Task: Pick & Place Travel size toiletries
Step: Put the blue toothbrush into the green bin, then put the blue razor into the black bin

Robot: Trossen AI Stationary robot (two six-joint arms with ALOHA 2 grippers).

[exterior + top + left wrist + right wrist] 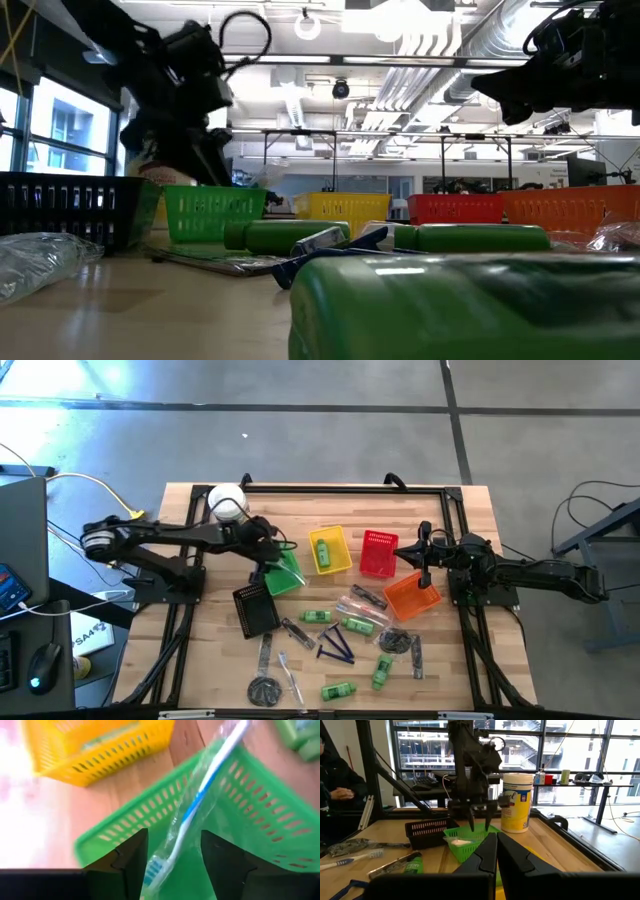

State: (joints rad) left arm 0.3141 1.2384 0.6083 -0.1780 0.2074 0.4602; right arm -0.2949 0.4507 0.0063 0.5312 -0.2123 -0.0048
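Left tool (170,862) spread open above green basket (260,810), wrapped toothbrush (192,812) loose between fingers, leaning across rim, liable to tip out onto tabletop (215,660); right tool (496,851) shut, empty.

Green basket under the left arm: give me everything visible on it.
The green basket is bright slotted plastic, open-topped, resting on the wooden table beside the yellow basket. A clear-wrapped toothbrush with blue and white handle lies in it, leaning across the rim. The left hand hangs open right above it.
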